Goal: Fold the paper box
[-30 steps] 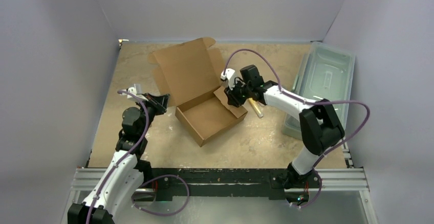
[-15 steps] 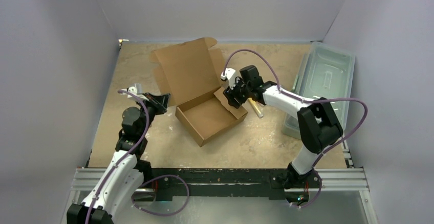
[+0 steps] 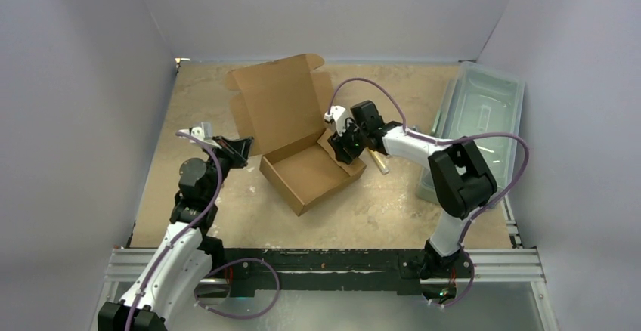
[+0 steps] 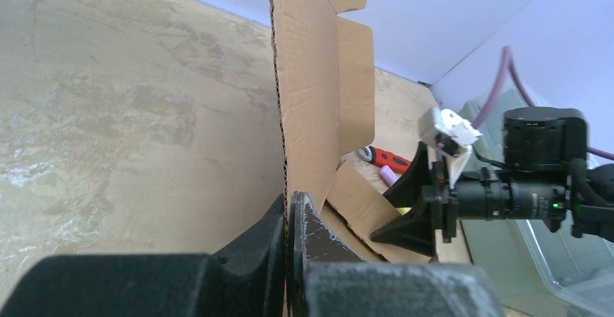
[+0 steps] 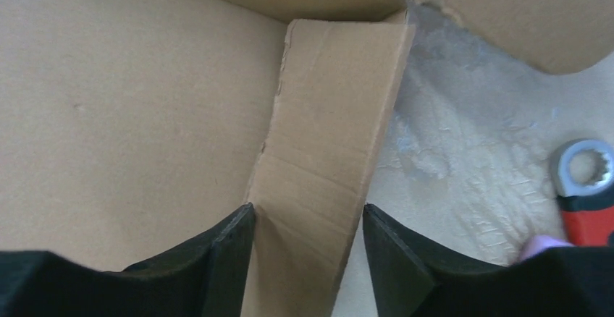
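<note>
Right jaws widened astride paper box (image 5: 318, 172)

The paper box (image 3: 306, 166) is sitting mid-bench (image 3: 378, 210), its lid rising behind its tray. The left hand (image 3: 242, 149) is sitting at the box's left, pinching the lid's edge. The right hand (image 3: 342, 150) is hanging at the box's right, fingers straddling a side flap. A wrench (image 5: 588, 203) is lying on the bench just right of that flap, and a bin (image 3: 484, 112) is resting farther right.

No text, label or number is readable.
</note>
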{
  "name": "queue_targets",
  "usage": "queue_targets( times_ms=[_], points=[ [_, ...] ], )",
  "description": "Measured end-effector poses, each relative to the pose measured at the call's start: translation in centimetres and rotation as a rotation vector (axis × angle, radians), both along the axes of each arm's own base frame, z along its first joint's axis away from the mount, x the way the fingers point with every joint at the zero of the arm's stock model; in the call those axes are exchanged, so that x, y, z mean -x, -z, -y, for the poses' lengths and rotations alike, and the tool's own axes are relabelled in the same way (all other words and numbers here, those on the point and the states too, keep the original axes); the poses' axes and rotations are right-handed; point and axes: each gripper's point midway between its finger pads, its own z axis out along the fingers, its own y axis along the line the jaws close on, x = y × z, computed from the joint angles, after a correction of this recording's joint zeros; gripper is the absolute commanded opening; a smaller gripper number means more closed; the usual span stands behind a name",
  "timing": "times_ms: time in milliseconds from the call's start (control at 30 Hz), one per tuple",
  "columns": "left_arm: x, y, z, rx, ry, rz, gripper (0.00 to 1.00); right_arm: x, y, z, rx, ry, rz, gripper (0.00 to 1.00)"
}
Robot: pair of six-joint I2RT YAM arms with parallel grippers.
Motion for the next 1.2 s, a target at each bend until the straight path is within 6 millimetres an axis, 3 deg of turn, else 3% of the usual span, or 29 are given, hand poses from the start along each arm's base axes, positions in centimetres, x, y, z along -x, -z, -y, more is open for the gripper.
queue_targets(
  times_ms=[100,167,200,533,700,800,1200],
  points=[
    [0.1,-0.6,0.3,-0.021,0.022,0.023,0.0,0.2,1.2,0.0,0.008,0.005,-0.032,0.31],
    [0.3,-1.0,0.5,-0.035,0.037,0.045,0.0,0.3,1.7,0.1,0.011,0.013,-0.046,0.04],
    [0.3,-1.2,0.6,-0.042,0.046,0.053,0.0,0.2,1.7,0.1,0.008,0.017,-0.047,0.0],
    [0.4,-1.2,1.7,-0.067,0.115,0.072,0.0,-0.1,0.4,0.7,-0.023,0.074,-0.017,0.0],
    [0.6,-2.5,2.1,-0.076,0.141,0.136,0.0,-0.8,-3.5,2.3,-0.021,0.115,0.129,0.0],
    [0.7,-3.5,2.3,-0.081,0.156,0.181,0.0,-2.1,-5.3,2.6,-0.023,0.136,0.214,0.06],
    [1.2,-3.9,3.5,-0.097,0.224,0.217,0.0,-3.0,-3.2,2.8,0.029,0.153,0.217,0.3]
  ],
)
